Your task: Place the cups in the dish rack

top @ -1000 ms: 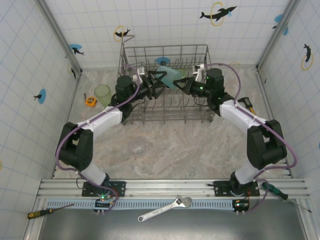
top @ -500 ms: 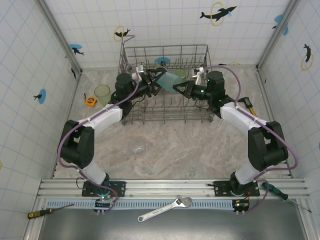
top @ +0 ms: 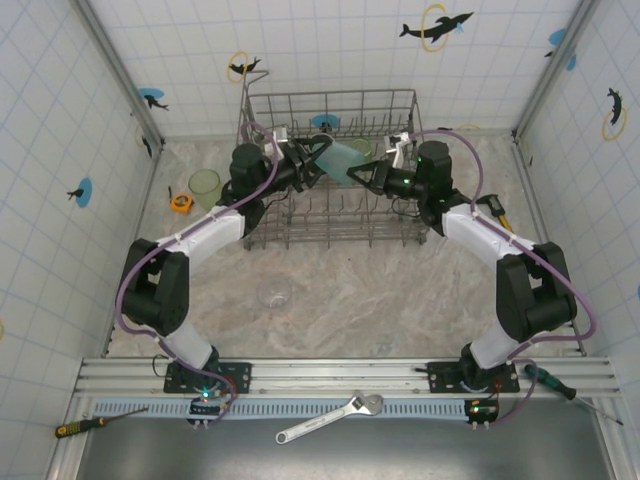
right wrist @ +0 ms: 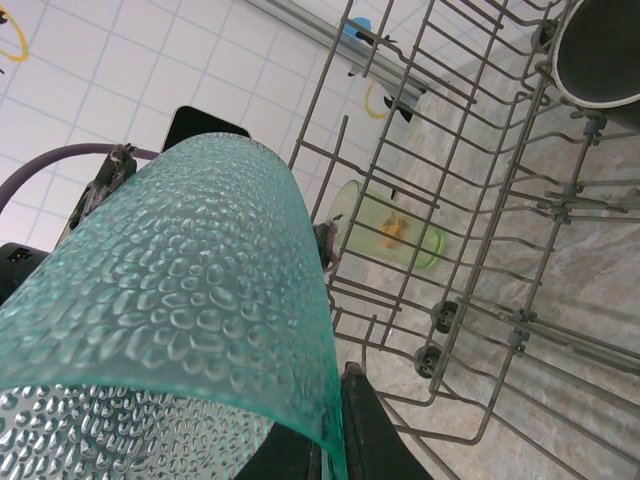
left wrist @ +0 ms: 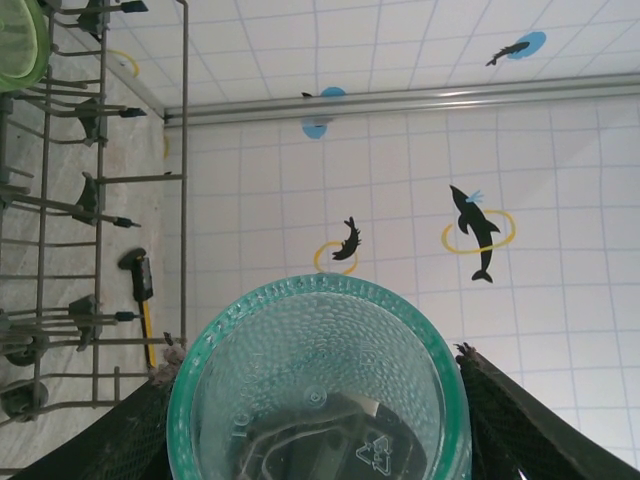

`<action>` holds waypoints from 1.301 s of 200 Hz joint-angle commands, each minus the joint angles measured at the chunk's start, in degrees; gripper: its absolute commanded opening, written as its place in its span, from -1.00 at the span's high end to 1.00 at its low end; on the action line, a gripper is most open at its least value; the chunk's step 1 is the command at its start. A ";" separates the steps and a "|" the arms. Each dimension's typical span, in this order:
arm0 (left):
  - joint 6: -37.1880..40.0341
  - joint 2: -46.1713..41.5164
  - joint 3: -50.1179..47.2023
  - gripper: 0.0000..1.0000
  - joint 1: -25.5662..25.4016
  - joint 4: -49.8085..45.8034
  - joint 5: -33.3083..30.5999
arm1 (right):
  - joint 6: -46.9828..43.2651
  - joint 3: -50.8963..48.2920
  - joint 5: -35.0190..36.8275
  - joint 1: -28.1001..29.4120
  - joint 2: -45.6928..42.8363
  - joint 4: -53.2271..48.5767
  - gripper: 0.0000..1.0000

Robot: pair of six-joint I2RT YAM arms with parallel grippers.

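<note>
A translucent teal cup [top: 338, 160] hangs on its side over the dish rack [top: 330, 96], between my two grippers. My right gripper [top: 364, 176] is shut on its rim, pinching the bumpy wall [right wrist: 200, 300] between its fingers [right wrist: 375, 430]. My left gripper [top: 312, 166] reaches in from the left; the cup's base [left wrist: 315, 380] faces its camera, with a finger [left wrist: 500, 420] against each side. A light-green cup [top: 205, 186] stands on the table left of the rack, seen through the wires [right wrist: 390, 232]. A clear cup [top: 273, 292] sits on the near table. A dark mug [right wrist: 600, 50] is in the rack.
An orange tape measure [top: 180, 202] lies beside the light-green cup. Another green cup [left wrist: 18, 45] sits among the rack's tines. A black-and-yellow tool [top: 495, 208] lies right of the rack. A wrench [top: 330, 417] and screwdrivers [top: 100, 422] lie on the front rail.
My left gripper's fingers have closed in around the teal cup's base end. My right gripper and the cup have shifted slightly toward the front of the rack.
</note>
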 commanded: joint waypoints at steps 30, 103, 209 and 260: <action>3.10 1.91 6.44 1.00 0.18 2.24 0.08 | -1.82 0.63 -1.32 -1.23 -3.28 -1.81 0.18; 21.12 7.31 22.17 1.00 0.05 -12.37 -7.08 | -10.02 -0.80 11.34 -5.86 -12.07 -16.56 -0.39; 44.31 29.32 51.19 1.00 -4.79 -23.27 -12.94 | -24.42 -4.55 41.07 -9.37 -25.66 -39.90 -0.99; 57.76 36.79 56.89 1.00 -6.96 -22.59 -18.78 | -25.48 -9.50 43.42 -12.14 -29.62 -39.47 -0.99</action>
